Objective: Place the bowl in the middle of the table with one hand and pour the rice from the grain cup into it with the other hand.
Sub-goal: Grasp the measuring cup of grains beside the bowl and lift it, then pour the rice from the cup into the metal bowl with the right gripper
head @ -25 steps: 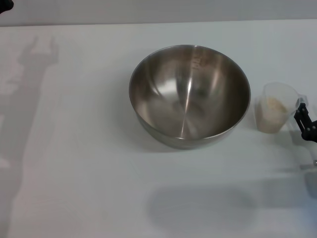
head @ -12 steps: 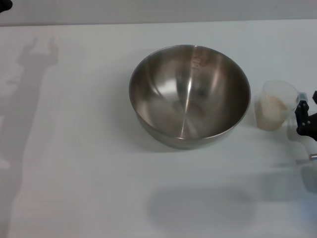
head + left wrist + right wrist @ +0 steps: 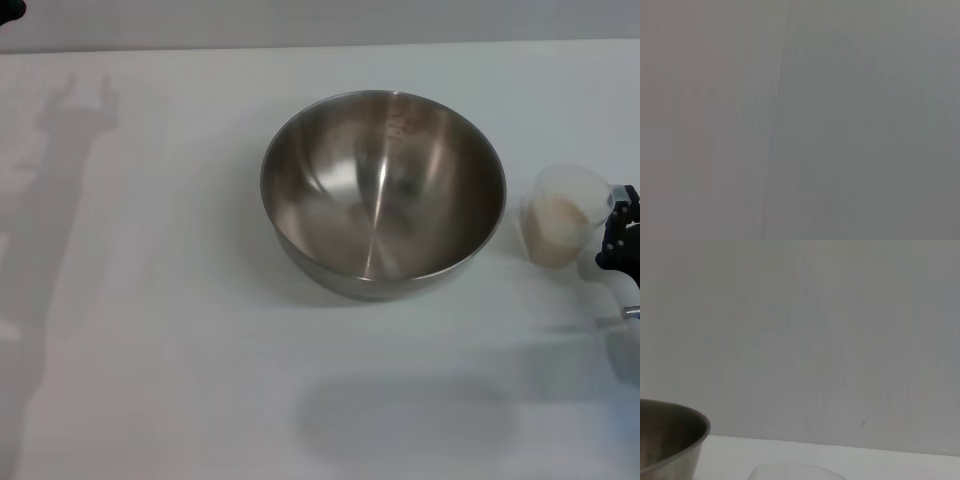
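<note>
Table [image 3: 150, 380]: white, plain.

Bowl [image 3: 383, 190]: steel, upright at mid-table, no grains inside. Placement step judged done.

Cup [image 3: 563, 218]: clear plastic, standing on the table just right of the bowl, apart from it; rice [image 3: 556, 222] sits inside it. Pour not yet made.

Right gripper [image 3: 622, 240]: at the right edge, touching or just beside the cup's handle; mostly cut off, its jaws are closing. Right wrist view shows only the bowl's rim and a sliver of the cup's rim.

Left gripper: only a dark scrap at the far left corner; jaws unseen. Left wrist view is blank grey.
</note>
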### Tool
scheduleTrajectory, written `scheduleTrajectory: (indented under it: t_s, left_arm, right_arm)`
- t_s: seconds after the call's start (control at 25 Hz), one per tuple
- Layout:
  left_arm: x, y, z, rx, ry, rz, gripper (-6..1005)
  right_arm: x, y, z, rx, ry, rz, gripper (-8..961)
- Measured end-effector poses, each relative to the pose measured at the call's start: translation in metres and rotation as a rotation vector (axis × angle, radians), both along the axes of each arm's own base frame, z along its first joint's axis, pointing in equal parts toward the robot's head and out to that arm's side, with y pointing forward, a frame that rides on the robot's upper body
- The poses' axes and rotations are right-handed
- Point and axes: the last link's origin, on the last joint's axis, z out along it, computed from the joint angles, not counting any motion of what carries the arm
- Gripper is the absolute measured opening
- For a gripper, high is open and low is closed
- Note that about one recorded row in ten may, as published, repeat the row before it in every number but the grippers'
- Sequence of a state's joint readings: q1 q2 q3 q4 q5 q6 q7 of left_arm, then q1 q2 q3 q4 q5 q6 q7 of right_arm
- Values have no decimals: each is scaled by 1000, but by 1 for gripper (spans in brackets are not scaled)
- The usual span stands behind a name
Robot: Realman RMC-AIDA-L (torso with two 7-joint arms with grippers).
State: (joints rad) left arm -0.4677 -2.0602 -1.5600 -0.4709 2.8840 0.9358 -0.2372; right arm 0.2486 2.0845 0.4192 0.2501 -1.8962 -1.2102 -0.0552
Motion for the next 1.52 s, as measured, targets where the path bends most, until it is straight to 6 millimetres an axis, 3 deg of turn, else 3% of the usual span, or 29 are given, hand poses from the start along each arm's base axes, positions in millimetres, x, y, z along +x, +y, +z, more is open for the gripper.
scheduleTrajectory:
  t_s: [0.2,0.32,0.48,0.64,0.88,1.24,1.52]
  left_arm:
    - [1,1,0,-1,0,-2,450]
    - [1,1,-1,-3,0,-2,449]
    - [2,2,-1,-6,2,-3,449]
    - [5,4,-1,-7,1,-10,449]
    - [7,4,-1,-7,-3,-20,449]
    - [7,5,-2,-9,-5,-15,449]
    - [8,5,-2,-9,-7,-17,449]
  right_arm:
    - [1,4,10,62,17,-15,18]
    - [-3,12,29,167,33,23,17]
    - [-22,30,56,285,40,161,17]
    - [-47,56,67,311,-27,291,18]
    - [-78,78,60,335,-314,400,18]
    - [-113,75,39,445,-855,539,17]
    - [-126,75,25,489,-1176,639,16]
